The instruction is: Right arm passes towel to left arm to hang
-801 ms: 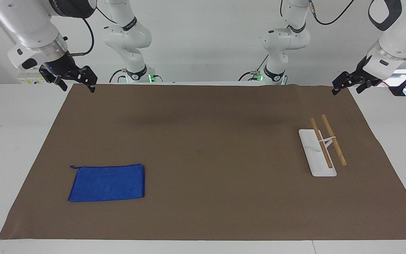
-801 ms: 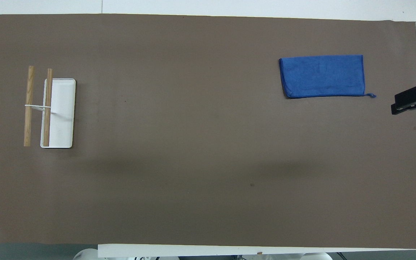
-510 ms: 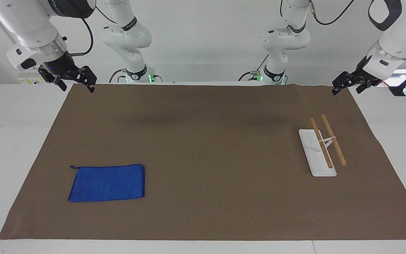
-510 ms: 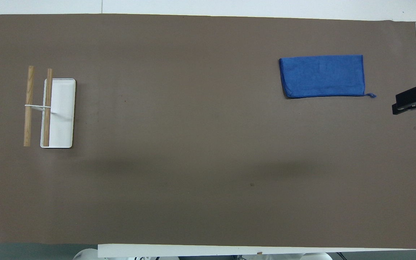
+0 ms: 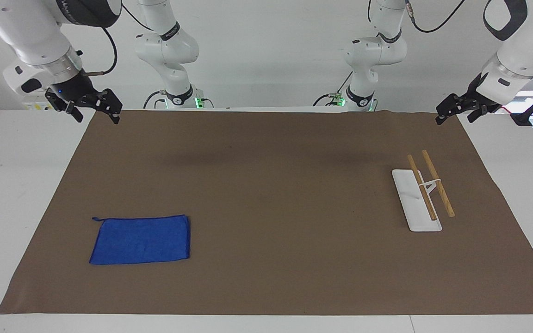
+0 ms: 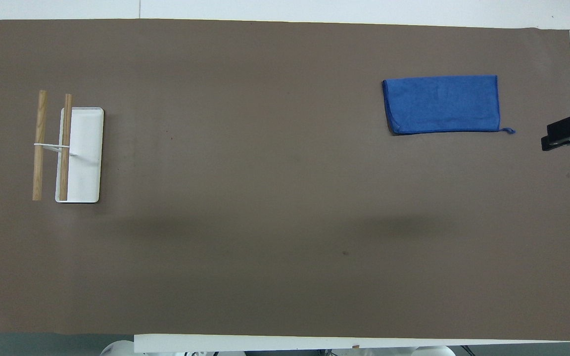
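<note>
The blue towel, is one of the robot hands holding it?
No, the blue towel lies flat on the brown mat, with the right gripper and left gripper both up in the air.

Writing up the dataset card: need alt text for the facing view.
A blue towel lies flat on a brown mat toward the right arm's end; a white rack with two wooden bars stands toward the left arm's. The right gripper and left gripper hang at the mat's corners, holding nothing.
</note>
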